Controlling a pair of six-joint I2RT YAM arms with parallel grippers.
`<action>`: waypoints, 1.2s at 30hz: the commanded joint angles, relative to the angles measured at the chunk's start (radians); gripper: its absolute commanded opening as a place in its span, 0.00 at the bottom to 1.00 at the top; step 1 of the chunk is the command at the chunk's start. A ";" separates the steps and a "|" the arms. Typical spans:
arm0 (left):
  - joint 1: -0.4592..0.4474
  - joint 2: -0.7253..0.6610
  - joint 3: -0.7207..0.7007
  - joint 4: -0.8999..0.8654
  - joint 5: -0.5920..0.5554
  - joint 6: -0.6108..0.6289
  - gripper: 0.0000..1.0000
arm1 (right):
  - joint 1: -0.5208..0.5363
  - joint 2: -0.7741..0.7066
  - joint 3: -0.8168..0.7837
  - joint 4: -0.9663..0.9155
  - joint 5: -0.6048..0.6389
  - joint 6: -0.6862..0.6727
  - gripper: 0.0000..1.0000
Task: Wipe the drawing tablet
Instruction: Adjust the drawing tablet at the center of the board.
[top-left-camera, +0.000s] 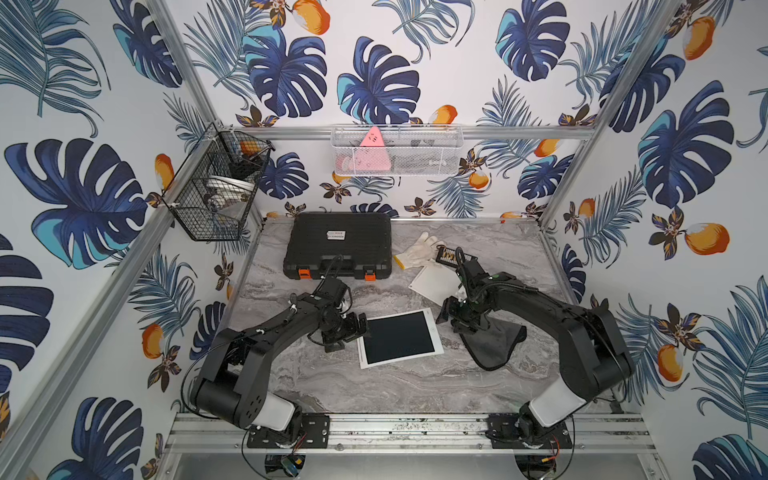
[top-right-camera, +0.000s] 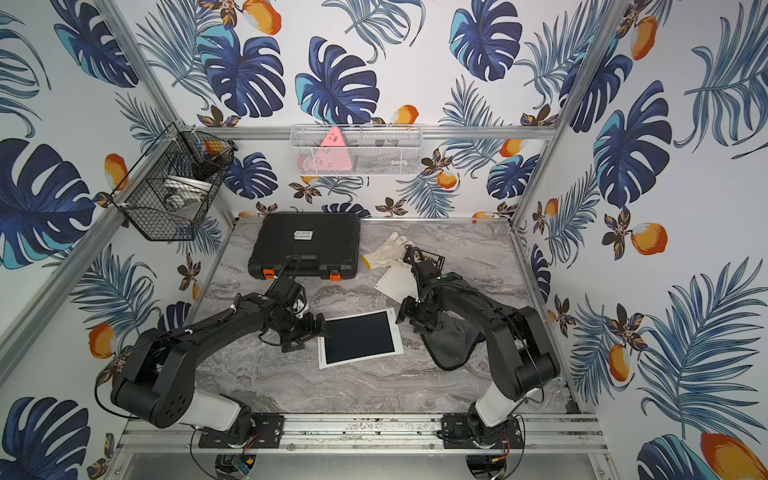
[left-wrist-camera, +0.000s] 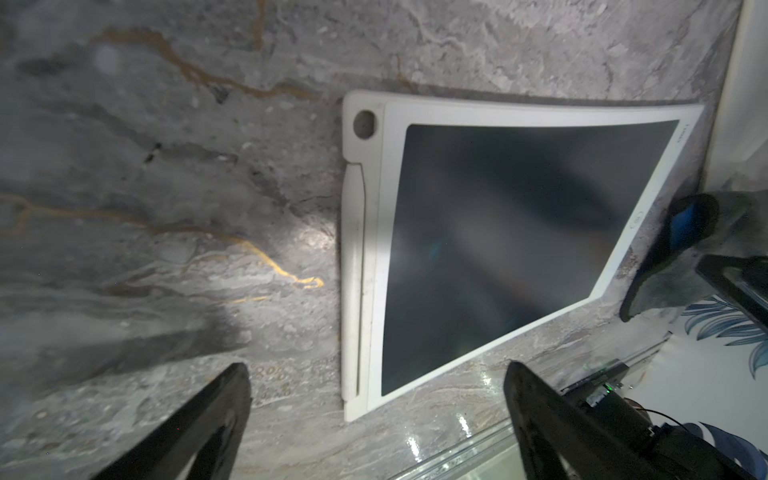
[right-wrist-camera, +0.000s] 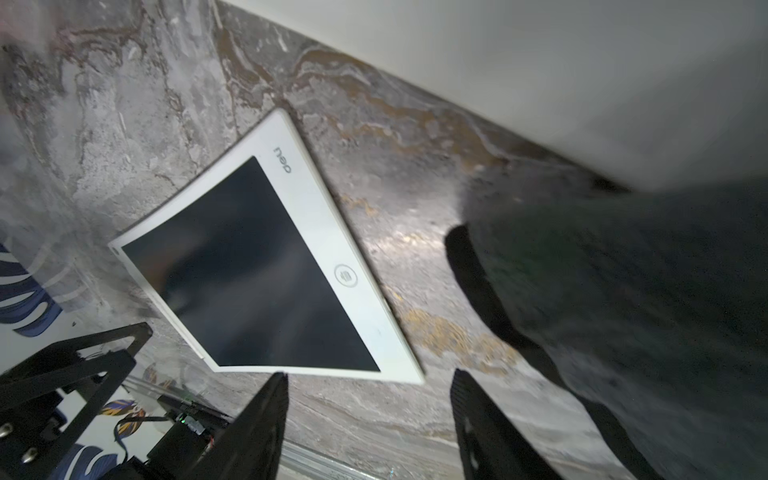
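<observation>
White drawing tablet (top-left-camera: 400, 338), screen dark, lies flat at centre frame in both top views. Its bezel lettering (right-wrist-camera: 284, 160) appears to read "deli". I see my left gripper (left-wrist-camera: 378, 368) spread wide and empty at the tablet's left edge. My right gripper (right-wrist-camera: 370, 374) is parted and empty, just beside the dark grey cloth (top-left-camera: 496, 347). The label on the tool case (top-left-camera: 338, 245) is illegible.

Drawing tablet (top-left-camera: 400, 338): centre of the frame, flat on the tabletop (top-left-camera: 395, 390).
Cloth (top-left-camera: 496, 347): right of the tablet, apart from it.
Case (top-left-camera: 338, 245): behind the tablet, upper centre.
Glove (top-left-camera: 417, 249): right of the case.
Left gripper (top-left-camera: 360, 327): just beside the tablet's left edge.
Wire basket (top-left-camera: 216, 187): upper left, on the frame rail.
</observation>
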 joint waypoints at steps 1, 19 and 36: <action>0.003 0.008 -0.014 0.058 0.061 -0.032 0.99 | 0.001 0.079 0.027 0.106 -0.119 -0.057 0.67; 0.048 0.108 -0.040 0.089 0.078 -0.006 0.99 | -0.024 0.186 -0.091 0.232 -0.308 -0.108 0.65; 0.126 0.203 -0.023 0.075 0.021 0.109 0.99 | -0.020 0.116 -0.259 0.576 -0.430 0.059 0.55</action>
